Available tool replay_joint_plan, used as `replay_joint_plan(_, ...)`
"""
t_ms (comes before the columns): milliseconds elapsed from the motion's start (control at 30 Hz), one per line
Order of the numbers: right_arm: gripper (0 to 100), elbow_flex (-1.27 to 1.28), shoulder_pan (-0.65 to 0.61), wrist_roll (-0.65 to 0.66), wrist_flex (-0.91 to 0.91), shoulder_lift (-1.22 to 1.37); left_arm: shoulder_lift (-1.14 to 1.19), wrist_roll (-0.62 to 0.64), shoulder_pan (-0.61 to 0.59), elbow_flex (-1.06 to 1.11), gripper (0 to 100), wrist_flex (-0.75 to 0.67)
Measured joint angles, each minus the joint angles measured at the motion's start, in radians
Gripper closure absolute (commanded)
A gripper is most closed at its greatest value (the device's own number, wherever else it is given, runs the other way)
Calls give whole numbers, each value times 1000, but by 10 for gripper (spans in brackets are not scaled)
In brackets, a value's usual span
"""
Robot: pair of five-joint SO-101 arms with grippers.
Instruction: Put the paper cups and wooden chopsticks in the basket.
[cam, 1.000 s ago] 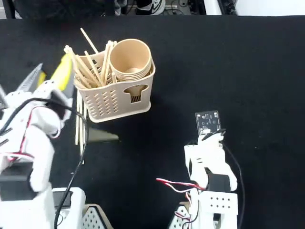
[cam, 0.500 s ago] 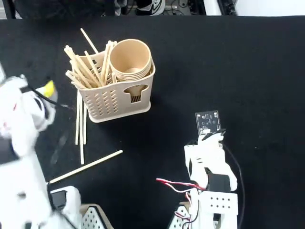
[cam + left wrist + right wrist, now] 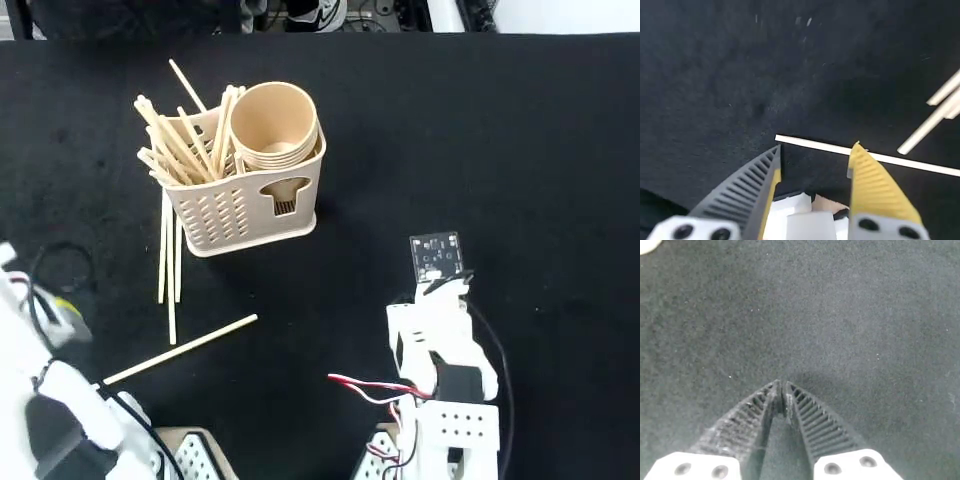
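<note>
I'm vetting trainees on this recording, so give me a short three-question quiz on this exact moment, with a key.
1. True or false: the paper cups sit stacked inside the basket.
2. Pick one. The left gripper is: A open; B shut on a chopstick; C shut on a cup.
3. Fill in the blank: the right gripper is ___ and holds nothing.

Key: 1 true; 2 A; 3 shut.
</note>
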Motion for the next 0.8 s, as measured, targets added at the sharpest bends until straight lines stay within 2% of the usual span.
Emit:
replay_joint_plan(100, 986, 0, 0, 0, 0, 0, -5, 40, -2, 164, 780, -103)
replay_joint_plan(233, 986, 0, 0, 0, 0, 0, -6, 287, -12, 241, 780, -175)
replay_joint_plan(300, 986, 0, 0, 0, 0, 0, -6, 367, -12, 275, 780, -199)
replay_joint_plan(500, 986, 0, 0, 0, 0, 0, -9, 404, -2, 391, 780, -344)
replay_joint_plan(667, 986, 0, 0, 0, 0, 0, -12, 391, -2, 399, 781, -342)
replay_joint_plan(800, 986, 0, 0, 0, 0, 0, -18, 376, 0, 443, 820, -391)
